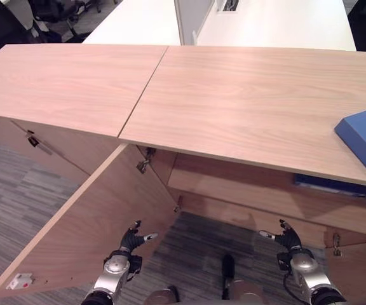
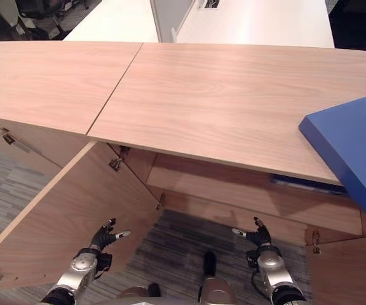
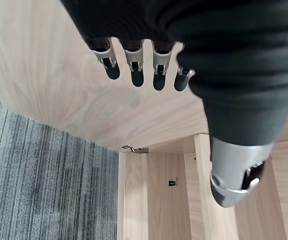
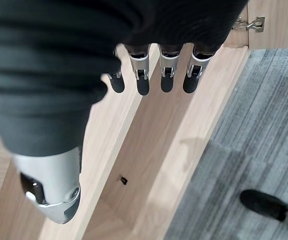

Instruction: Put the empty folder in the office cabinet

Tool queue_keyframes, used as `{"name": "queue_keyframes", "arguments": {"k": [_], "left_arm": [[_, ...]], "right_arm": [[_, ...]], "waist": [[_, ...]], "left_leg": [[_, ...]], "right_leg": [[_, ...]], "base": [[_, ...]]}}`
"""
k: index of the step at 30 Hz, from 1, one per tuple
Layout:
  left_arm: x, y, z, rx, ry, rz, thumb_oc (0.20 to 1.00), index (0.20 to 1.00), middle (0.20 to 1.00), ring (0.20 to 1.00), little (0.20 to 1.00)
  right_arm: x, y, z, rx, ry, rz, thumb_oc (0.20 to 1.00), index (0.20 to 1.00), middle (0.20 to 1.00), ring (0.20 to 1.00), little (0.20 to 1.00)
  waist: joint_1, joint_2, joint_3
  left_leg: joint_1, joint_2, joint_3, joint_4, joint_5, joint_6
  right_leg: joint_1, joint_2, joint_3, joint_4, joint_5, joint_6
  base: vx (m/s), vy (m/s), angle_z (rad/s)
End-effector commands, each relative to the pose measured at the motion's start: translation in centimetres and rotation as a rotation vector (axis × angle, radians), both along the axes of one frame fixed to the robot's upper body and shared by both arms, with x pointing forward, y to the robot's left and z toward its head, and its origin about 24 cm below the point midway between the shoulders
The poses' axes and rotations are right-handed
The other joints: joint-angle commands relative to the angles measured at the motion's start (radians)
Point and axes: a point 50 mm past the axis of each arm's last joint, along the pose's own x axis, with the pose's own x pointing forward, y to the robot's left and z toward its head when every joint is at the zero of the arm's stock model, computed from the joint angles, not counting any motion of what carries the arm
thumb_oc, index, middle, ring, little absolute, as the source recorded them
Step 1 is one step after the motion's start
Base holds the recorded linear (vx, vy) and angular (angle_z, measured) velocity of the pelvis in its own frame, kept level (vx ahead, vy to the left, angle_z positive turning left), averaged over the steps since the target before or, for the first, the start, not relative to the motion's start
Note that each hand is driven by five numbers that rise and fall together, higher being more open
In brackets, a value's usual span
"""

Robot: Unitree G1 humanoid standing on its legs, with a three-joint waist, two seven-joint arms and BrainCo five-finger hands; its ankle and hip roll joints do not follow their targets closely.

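Note:
A blue folder (image 2: 351,152) lies on the right end of the wooden cabinet's top (image 1: 234,101), its corner reaching past the front edge. Below it the cabinet stands open, its left door (image 1: 88,222) swung out toward me. A thin blue strip (image 2: 304,184) shows on the shelf inside, under the top. My left hand (image 1: 131,240) hangs low beside the open door, fingers (image 3: 134,70) straight and holding nothing. My right hand (image 1: 289,238) hangs low in front of the cabinet's right half, fingers (image 4: 154,75) straight and empty. Both hands are well below the folder.
A second cabinet top (image 1: 62,82) adjoins on the left, its door shut. White desks (image 1: 265,22) stand behind and office chairs (image 1: 49,13) at the far left. Grey carpet (image 1: 11,190) covers the floor. The right door (image 1: 361,267) also stands out.

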Motion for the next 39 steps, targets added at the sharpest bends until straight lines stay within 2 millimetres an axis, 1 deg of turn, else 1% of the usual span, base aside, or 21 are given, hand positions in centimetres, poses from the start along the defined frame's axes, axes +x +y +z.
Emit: {"name": "queue_keyframes", "arguments": {"k": [1, 2, 4, 5, 6, 7, 8, 16, 19, 20, 21, 22, 23, 25, 27, 28, 31, 32, 34, 36, 39], "left_arm": [[1.6, -0.3, 1.1, 0.002, -0.073, -0.017, 1.000, 1.000, 1.000, 1.000, 1.000], [1.7, -0.3, 1.1, 0.001, -0.073, -0.018, 1.000, 1.000, 1.000, 1.000, 1.000], [1.4, -0.5, 0.9, -0.006, -0.062, -0.020, 1.000, 1.000, 1.000, 1.000, 1.000], [1.2, -0.6, 0.7, -0.007, -0.054, -0.026, 1.000, 1.000, 1.000, 1.000, 1.000], [1.0, -0.6, 0.6, -0.010, -0.049, -0.026, 1.000, 1.000, 1.000, 1.000, 1.000], [1.0, -0.6, 0.6, -0.010, -0.048, -0.027, 1.000, 1.000, 1.000, 1.000, 1.000], [0.7, -0.8, 0.4, -0.013, -0.039, -0.031, 1.000, 1.000, 1.000, 1.000, 1.000], [-0.1, 0.0, 0.2, 0.021, -0.010, -0.062, 1.000, 1.000, 1.000, 1.000, 1.000], [0.5, 0.7, 0.7, 0.040, -0.030, -0.061, 1.000, 1.000, 1.000, 1.000, 1.000], [0.7, 1.7, 0.9, 0.064, -0.029, -0.039, 1.000, 1.000, 1.000, 1.000, 1.000], [0.7, 1.7, 0.9, 0.065, -0.029, -0.039, 1.000, 1.000, 1.000, 1.000, 1.000], [0.7, 2.0, 1.0, 0.073, -0.033, -0.036, 1.000, 1.000, 1.000, 1.000, 1.000], [0.6, 2.1, 1.1, 0.074, -0.035, -0.032, 1.000, 1.000, 1.000, 1.000, 1.000], [0.4, 2.3, 1.0, 0.077, -0.034, -0.031, 1.000, 1.000, 1.000, 1.000, 1.000], [0.2, 2.5, 1.0, 0.085, -0.033, -0.029, 1.000, 1.000, 1.000, 1.000, 1.000], [0.1, 2.5, 0.9, 0.087, -0.028, -0.030, 1.000, 1.000, 1.000, 1.000, 1.000], [-0.2, 2.8, 0.7, 0.103, -0.014, -0.026, 1.000, 1.000, 1.000, 1.000, 1.000], [-0.4, 2.9, 0.6, 0.100, -0.010, -0.014, 1.000, 1.000, 1.000, 1.000, 1.000], [-0.4, 2.8, 0.6, 0.094, -0.013, -0.008, 1.000, 1.000, 1.000, 1.000, 1.000], [-0.2, 2.4, 0.5, 0.070, -0.017, 0.015, 1.000, 1.000, 1.000, 1.000, 1.000], [-0.3, 2.1, 0.2, 0.068, -0.002, 0.010, 1.000, 1.000, 1.000, 1.000, 1.000]], "right_arm": [[2.4, -0.5, 2.6, -0.014, -0.146, 0.025, 1.000, 1.000, 1.000, 1.000, 1.000], [2.5, -0.5, 2.7, -0.015, -0.150, 0.022, 1.000, 1.000, 1.000, 1.000, 1.000], [2.7, -0.4, 2.7, -0.013, -0.147, 0.026, 1.000, 1.000, 1.000, 1.000, 1.000], [2.7, -0.2, 2.6, -0.011, -0.143, 0.034, 1.000, 1.000, 1.000, 1.000, 1.000], [2.8, -0.1, 2.6, -0.010, -0.141, 0.042, 1.000, 1.000, 1.000, 1.000, 1.000], [2.8, -0.1, 2.5, -0.010, -0.140, 0.042, 1.000, 1.000, 1.000, 1.000, 1.000], [2.8, 0.1, 2.4, -0.011, -0.132, 0.048, 1.000, 1.000, 1.000, 1.000, 1.000], [2.4, 1.0, 1.7, 0.013, -0.111, 0.067, 1.000, 1.000, 1.000, 1.000, 1.000], [3.6, 2.2, 2.2, 0.026, -0.138, 0.102, 1.000, 1.000, 1.000, 1.000, 1.000], [4.6, 3.5, 2.3, 0.045, -0.151, 0.128, 1.000, 1.000, 1.000, 1.000, 1.000], [4.6, 3.5, 2.3, 0.046, -0.150, 0.128, 1.000, 1.000, 1.000, 1.000, 1.000], [4.6, 3.8, 2.3, 0.053, -0.155, 0.130, 1.000, 1.000, 1.000, 1.000, 1.000], [4.6, 4.0, 2.3, 0.062, -0.160, 0.131, 1.000, 1.000, 1.000, 1.000, 1.000], [4.5, 4.2, 2.4, 0.077, -0.174, 0.128, 1.000, 1.000, 1.000, 1.000, 1.000], [4.1, 4.1, 2.1, 0.082, -0.168, 0.114, 1.000, 1.000, 1.000, 1.000, 1.000], [3.9, 4.0, 2.1, 0.083, -0.162, 0.111, 1.000, 1.000, 1.000, 1.000, 1.000], [3.7, 4.2, 2.0, 0.089, -0.160, 0.116, 1.000, 1.000, 1.000, 1.000, 1.000], [3.9, 4.5, 2.0, 0.088, -0.160, 0.135, 1.000, 1.000, 1.000, 1.000, 1.000], [3.9, 4.5, 2.1, 0.087, -0.160, 0.140, 1.000, 1.000, 1.000, 1.000, 1.000], [4.0, 4.3, 2.4, 0.077, -0.173, 0.154, 1.000, 1.000, 1.000, 1.000, 1.000], [3.9, 3.9, 2.5, 0.070, -0.175, 0.148, 1.000, 1.000, 1.000, 1.000, 1.000]], "waist": [[-0.003, -0.014, 0.047], [0.001, -0.018, 0.049], [0.015, -0.024, 0.048], [0.033, -0.026, 0.050], [0.046, -0.027, 0.045], [0.046, -0.027, 0.047], [0.058, -0.022, 0.046], [0.048, -0.018, 0.028], [0.057, -0.018, 0.050], [0.089, 0.003, 0.060], [0.086, 0.002, 0.062], [0.097, 0.009, 0.058], [0.103, 0.013, 0.054], [0.097, 0.003, 0.041], [0.097, -0.017, 0.016], [0.100, -0.028, 0.007], [0.115, -0.052, -0.016], [0.125, -0.057, -0.018], [0.125, -0.056, -0.018], [0.115, -0.042, -0.010], [0.106, -0.033, -0.007]], "left_leg": [[-0.101, 0.077, -0.086, 0.043, 0.049, -0.045], [-0.109, 0.063, -0.092, 0.054, 0.038, -0.039], [-0.129, -0.006, -0.130, 0.052, -0.022, -0.021], [-0.128, -0.065, -0.171, 0.041, -0.087, -0.006], [-0.134, -0.119, -0.221, 0.010, -0.114, 0.006], [-0.130, -0.120, -0.221, 0.012, -0.119, 0.008], [-0.128, -0.159, -0.265, -0.007, -0.133, 0.023], [-0.040, -0.125, -0.193, -0.139, -0.125, 0.062], [-0.032, -0.109, -0.153, -0.175, -0.113, 0.078], [-0.051, -0.065, -0.092, -0.175, -0.097, 0.077], [-0.049, -0.067, -0.095, -0.173, -0.100, 0.077], [-0.059, -0.051, -0.081, -0.168, -0.095, 0.075], [-0.067, -0.042, -0.078, -0.163, -0.090, 0.073], [-0.074, -0.049, -0.087, -0.160, -0.083, 0.072], [-0.083, -0.058, -0.096, -0.157, -0.079, 0.065], [-0.082, -0.061, -0.101, -0.157, -0.081, 0.060], [-0.091, -0.054, -0.095, -0.149, -0.080, 0.042], [-0.091, -0.030, -0.088, -0.151, -0.067, 0.027], [-0.094, -0.018, -0.091, -0.154, -0.055, 0.020], [-0.094, 0.020, -0.118, -0.188, -0.004, -0.007], [-0.095, 0.039, -0.128, -0.205, 0.026, -0.021]], "right_leg": [[0.067, -0.070, -0.028, 0.076, -0.125, 0.125], [0.068, -0.070, -0.027, 0.074, -0.126, 0.124], [0.063, -0.070, -0.008, 0.075, -0.126, 0.122], [0.066, -0.065, 0.012, 0.078, -0.129, 0.122], [0.055, -0.061, 0.029, 0.079, -0.123, 0.120], [0.058, -0.062, 0.030, 0.080, -0.127, 0.121], [0.056, -0.048, 0.053, 0.091, -0.128, 0.122], [0.014, -0.037, 0.076, 0.145, -0.119, 0.131], [-0.106, -0.038, 0.044, 0.279, -0.099, 0.171], [-0.157, -0.163, -0.108, 0.388, -0.098, 0.209], [-0.157, -0.167, -0.110, 0.397, -0.106, 0.209], [-0.137, -0.218, -0.153, 0.403, -0.115, 0.193], [-0.122, -0.251, -0.156, 0.414, -0.114, 0.183], [-0.099, -0.269, -0.041, 0.422, -0.073, 0.200], [-0.047, -0.270, 0.060, 0.376, -0.044, 0.217], [-0.019, -0.271, 0.083, 0.333, -0.052, 0.220], [0.051, -0.263, 0.057, 0.192, -0.092, 0.237], [0.075, -0.242, 0.039, 0.144, -0.106, 0.237], [0.079, -0.228, 0.036, 0.135, -0.111, 0.233], [0.100, -0.172, 0.028, 0.121, -0.149, 0.207], [0.115, -0.141, 0.021, 0.103, -0.165, 0.192]], "base": [[0.03, -0.107, -0.03], [0.04, -0.117, -0.11], [0.05, -0.056, -0.18], [0.07, -0.048, -0.21], [0.06, -0.019, -0.41], [0.06, -0.006, -0.81], [0.04, 0.026, -0.74], [-0.01, 0.091, -0.32], [-0.21, 0.062, -0.57], [-0.25, -0.004, -1.06], [-0.26, -0.056, -0.74], [-0.09, -0.070, -0.55], [-0.13, -0.094, -0.38], [-0.06, -0.093, -0.32], [0.01, -0.151, -0.07], [0.05, -0.192, 0.24], [-0.01, -0.227, -0.07], [-0.09, -0.308, -0.18], [-0.07, -0.230, 0.03], [-0.11, -0.288, -0.10], [-0.09, -0.185, 0.21]]}}
